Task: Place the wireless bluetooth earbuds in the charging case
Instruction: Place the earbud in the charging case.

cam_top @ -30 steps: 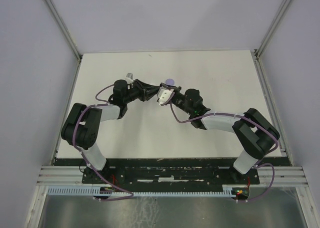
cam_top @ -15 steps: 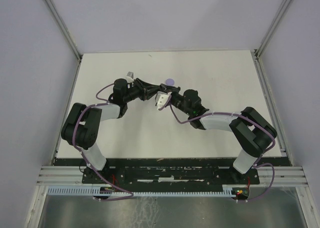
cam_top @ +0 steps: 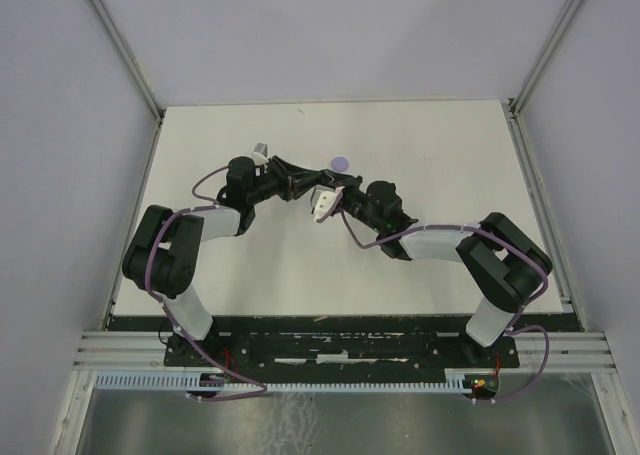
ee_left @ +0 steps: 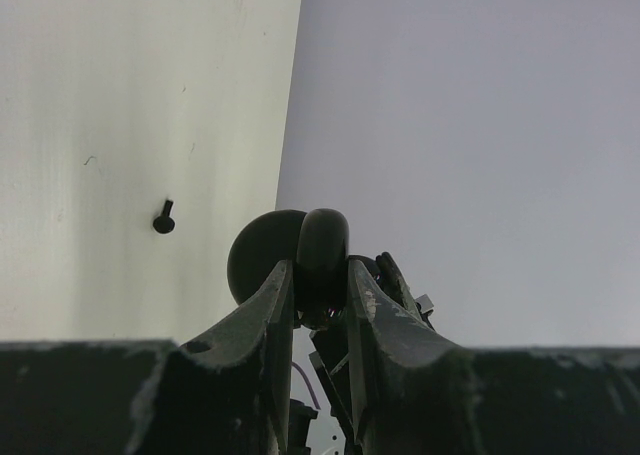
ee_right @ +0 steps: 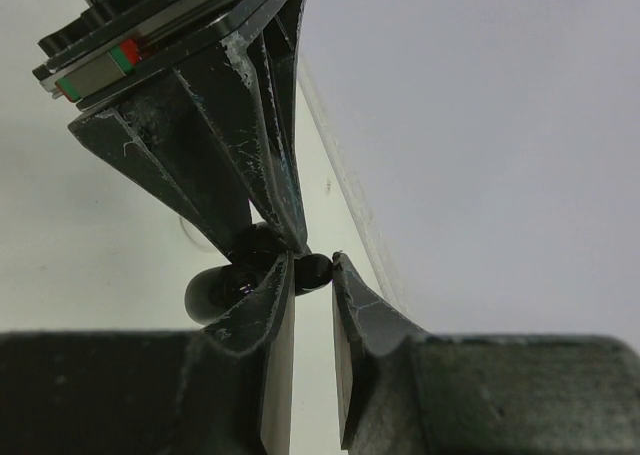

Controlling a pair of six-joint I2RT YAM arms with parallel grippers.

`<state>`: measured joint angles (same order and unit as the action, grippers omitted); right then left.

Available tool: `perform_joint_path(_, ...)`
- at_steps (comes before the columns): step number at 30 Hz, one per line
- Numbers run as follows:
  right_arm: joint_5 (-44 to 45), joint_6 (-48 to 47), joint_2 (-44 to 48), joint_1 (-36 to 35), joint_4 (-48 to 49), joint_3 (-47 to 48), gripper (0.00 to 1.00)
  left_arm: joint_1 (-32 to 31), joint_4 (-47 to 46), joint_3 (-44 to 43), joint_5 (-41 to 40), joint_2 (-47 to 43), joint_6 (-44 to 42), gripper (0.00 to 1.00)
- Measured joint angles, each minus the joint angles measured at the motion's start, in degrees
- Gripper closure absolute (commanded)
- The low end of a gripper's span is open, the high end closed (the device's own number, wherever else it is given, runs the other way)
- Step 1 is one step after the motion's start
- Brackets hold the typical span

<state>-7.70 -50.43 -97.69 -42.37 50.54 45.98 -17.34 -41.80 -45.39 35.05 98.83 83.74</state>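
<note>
My left gripper is shut on a black round charging case, its lid swung open to the left, held above the table. In the right wrist view the case hangs from the left fingers that come down from above. My right gripper pinches a tiny black earbud right beside the case's open side. From the top view both grippers meet at mid-table: left gripper, right gripper. Another black earbud lies on the table.
A lilac puck lies just behind the two grippers. A small pale piece on the left arm is its wrist camera. The white table is bounded by grey walls, with the back edge near the case.
The right gripper has dropped slightly and turned a little beside the left gripper's case. The left arm has barely moved.
</note>
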Motion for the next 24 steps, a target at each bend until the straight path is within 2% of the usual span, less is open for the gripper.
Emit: perform_joint_path(24,0.04,-0.42,0.13,0.0,1.73,-1.84,0.98,0.0,1.01,-0.04,0.0,0.0,0.11,0.97)
